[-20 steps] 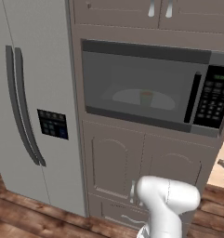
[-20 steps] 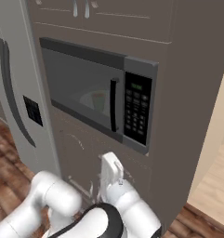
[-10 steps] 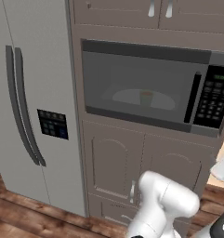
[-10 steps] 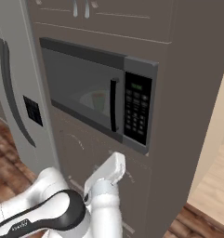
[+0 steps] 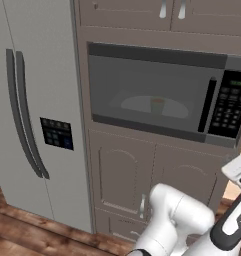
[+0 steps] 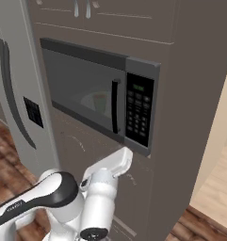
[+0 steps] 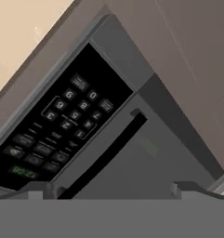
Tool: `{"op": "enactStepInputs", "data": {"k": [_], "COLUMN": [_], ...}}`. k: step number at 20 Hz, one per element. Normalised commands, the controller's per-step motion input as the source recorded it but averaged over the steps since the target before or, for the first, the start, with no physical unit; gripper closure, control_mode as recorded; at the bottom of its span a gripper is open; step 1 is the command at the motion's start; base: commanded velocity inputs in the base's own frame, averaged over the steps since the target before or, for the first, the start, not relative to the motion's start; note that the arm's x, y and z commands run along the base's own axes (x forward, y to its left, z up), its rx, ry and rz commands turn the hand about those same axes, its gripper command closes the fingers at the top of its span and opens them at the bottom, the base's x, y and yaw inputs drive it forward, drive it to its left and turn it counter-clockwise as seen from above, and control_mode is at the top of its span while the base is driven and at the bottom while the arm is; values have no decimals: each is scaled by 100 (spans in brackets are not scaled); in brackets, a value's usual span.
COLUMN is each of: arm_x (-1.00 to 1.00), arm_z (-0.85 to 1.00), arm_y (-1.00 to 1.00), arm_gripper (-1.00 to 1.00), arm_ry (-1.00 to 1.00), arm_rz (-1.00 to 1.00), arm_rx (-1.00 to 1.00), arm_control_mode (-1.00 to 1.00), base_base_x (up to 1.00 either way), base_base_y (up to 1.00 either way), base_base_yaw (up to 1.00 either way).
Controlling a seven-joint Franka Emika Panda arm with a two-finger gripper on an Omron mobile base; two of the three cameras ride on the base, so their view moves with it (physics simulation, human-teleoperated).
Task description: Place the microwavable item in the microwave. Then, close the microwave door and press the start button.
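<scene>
- I see the green cup (image 5: 157, 105) standing on the white round turntable plate (image 5: 154, 106) inside the microwave (image 5: 167, 95), dimly visible through the dark glass.
- The microwave door (image 5: 147, 92) is shut, flush with the frame; its vertical black bar handle (image 5: 208, 104) runs along the door's right edge.
- Just right of the handle is the black keypad panel (image 6: 137, 116), a flat glossy strip with rows of small pale buttons and a green display (image 6: 138, 87) at its top edge.
- In the hand view the keypad, rolled to a slant, lies close ahead at left centre, the handle beside it.
- The gripper (image 7: 113, 188) shows two dark fingertips (image 7: 37, 189) set wide apart, holding nothing.
- From the right base view, the white hand (image 6: 110, 164) points up toward the lower corner of the keypad, near it but apart.
- Compared with a second ago, the hand has tilted and risen from below the cabinet front toward the keypad; the door was already shut.
- Around the microwave are brown panelled cabinet doors (image 5: 147, 185) below and upper cabinets (image 5: 162, 12) with small metal pulls.
- To the left stands a tall matte grey fridge (image 5: 34, 110) with two long curved dark handles and a small black dispenser panel (image 5: 57, 133).
- Dark wood plank floor (image 5: 27, 235) runs along the bottom edge.
</scene>
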Motion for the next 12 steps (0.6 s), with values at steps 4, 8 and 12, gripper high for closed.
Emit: {"op": "enactStepInputs", "data": {"k": [4,8,12], "arm_x": [2,13,16], "arm_z": [4,5,3], "arm_y": [-36,-11,0], "arm_gripper": [-100,-100,-100], "arm_ry": [1,0,8], "arm_rz": [6,7,0], "arm_rx": [8,2,0], "arm_control_mode": [-100,-100,-100], "base_base_x": [0,0,0], "base_base_y": [0,0,0], "base_base_yaw": [0,0,0]}}
